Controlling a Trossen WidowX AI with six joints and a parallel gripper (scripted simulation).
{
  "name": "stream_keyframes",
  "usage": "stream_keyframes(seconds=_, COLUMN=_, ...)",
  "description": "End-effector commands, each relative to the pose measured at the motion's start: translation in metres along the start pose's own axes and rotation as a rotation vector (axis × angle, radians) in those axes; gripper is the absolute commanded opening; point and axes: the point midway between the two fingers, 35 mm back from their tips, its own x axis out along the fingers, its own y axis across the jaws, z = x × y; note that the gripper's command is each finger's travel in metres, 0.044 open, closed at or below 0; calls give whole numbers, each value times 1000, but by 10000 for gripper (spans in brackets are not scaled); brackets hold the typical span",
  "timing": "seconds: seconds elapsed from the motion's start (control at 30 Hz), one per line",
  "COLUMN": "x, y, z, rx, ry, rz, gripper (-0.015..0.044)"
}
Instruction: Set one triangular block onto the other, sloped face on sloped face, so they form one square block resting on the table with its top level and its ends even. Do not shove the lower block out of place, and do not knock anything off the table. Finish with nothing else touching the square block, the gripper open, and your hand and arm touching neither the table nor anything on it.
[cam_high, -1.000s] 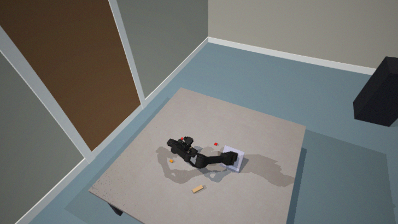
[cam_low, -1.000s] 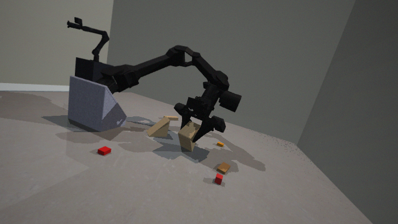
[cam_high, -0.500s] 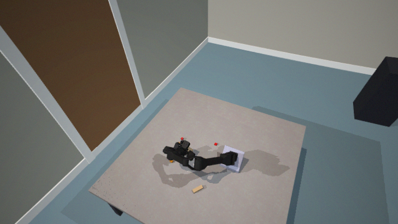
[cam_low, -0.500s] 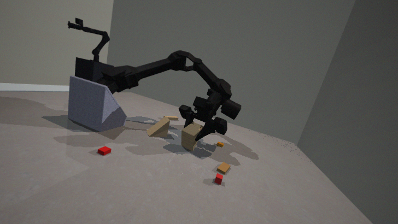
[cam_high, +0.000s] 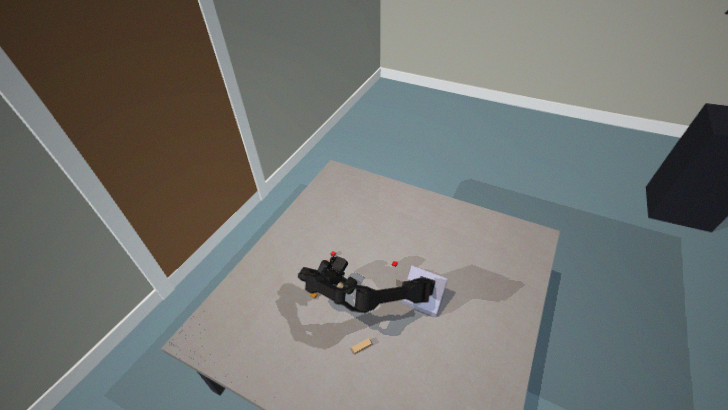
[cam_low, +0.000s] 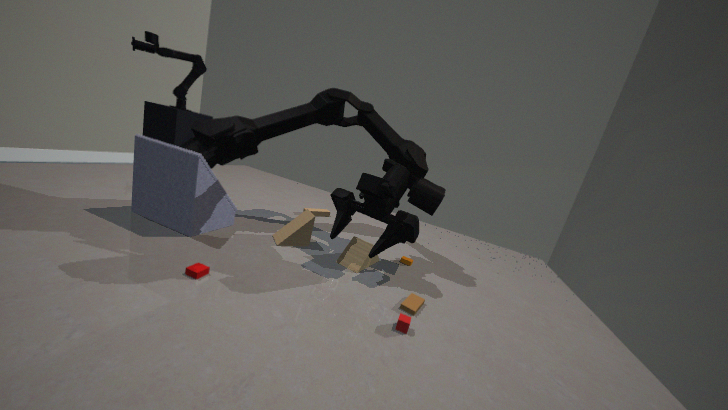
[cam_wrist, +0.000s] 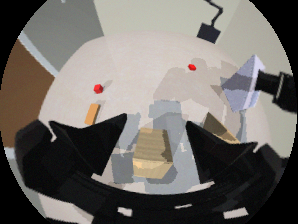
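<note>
With my claw (cam_low: 351, 248) (cam_wrist: 157, 120) spread, one wedge (cam_low: 358, 254) (cam_wrist: 152, 154) sits apart from the other (cam_low: 296, 230) (cam_wrist: 218, 131) on the counter (cam_high: 407, 203) (cam_low: 203, 346) (cam_wrist: 135, 60).

- One triangular block (cam_low: 297, 232) (cam_wrist: 220, 131), pale tan, rests on the worktop, its sloped face turned upward.
- The other triangular block (cam_high: 340, 285) (cam_low: 355, 255) (cam_wrist: 152, 150), tan with streaky grain, is ungripped, apart from the first; whether it sits flat or tilted is unclear.

Dim light, overlapping shadows, wrist view's edges curved.
</note>
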Motion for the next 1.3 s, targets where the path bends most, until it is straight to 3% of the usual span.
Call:
stream_keyframes(seconds=0.0, x=0, y=0, z=0, rx=-4, ry=2, rz=3, gripper=440)
stream_keyframes(seconds=0.2, x=-8, y=2, z=7, rx=-4, ry=1, rz=3, gripper=440)
stream_keyframes(seconds=0.4, x=-67, y=0, z=70, rx=0, ry=-4, rz=0, gripper=440)
stream_keyframes(seconds=0.6, x=-63, y=2, z=72, rx=17, ry=13, rz=-2, gripper=440)
stream_keyframes(seconds=0.67, x=-46, y=-5, z=69, rx=-28, ry=131, rz=-91, gripper=440)
stream_keyframes(seconds=0.83, x=-11, y=-23, z=57, rx=-103, ry=683, rz=-270, gripper=440)
stream_keyframes(seconds=1.03, x=-5, y=-5, z=66, rx=45, ry=1313, rz=-79, gripper=440)
stream_keyframes(seconds=1.27, x=-5, y=0, z=70, rx=77, ry=1368, rz=-34, gripper=440)
